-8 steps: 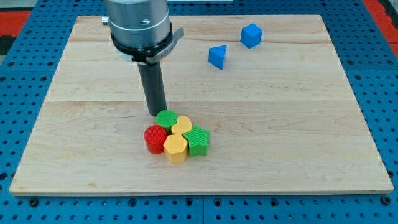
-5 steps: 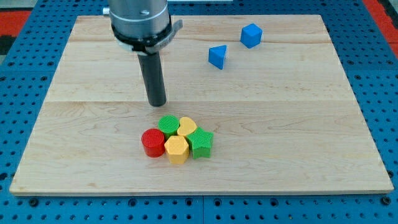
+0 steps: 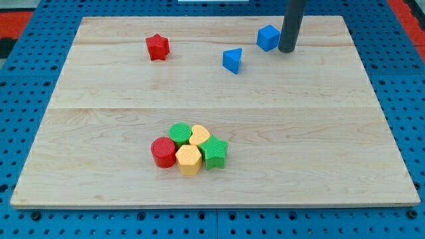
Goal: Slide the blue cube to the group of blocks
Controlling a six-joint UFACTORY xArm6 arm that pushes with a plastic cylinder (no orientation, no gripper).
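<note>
Blue cube sits near the tabletop's top edge, toward the view's right. My tip is just beside the blue cube on its right side, slightly lower in the view; a contact or a thin gap, can't tell which. The rod runs up out of the view's top. No fingers on this rig, just the bare rod, so nothing opens, closes or grips.

Blue triangular block lies left of and below the blue cube, near it but apart. Red star block is well left of the blue cube, roughly level with it, alone.

The group is well apart from the blue cube, down and to the left, in the lower middle of the tabletop. Five blocks packed touching:
- green round block, top left of the group
- yellow heart-shaped block, top right, against the green round one
- red cylinder, the group's left end
- yellow hexagonal block, bottom middle
- green star block, the group's right end

Blue cube and the group are separated by a wide stretch of tabletop, the blue triangular block being off that stretch's upper end. Blue pegboard surface surrounds the tabletop.
</note>
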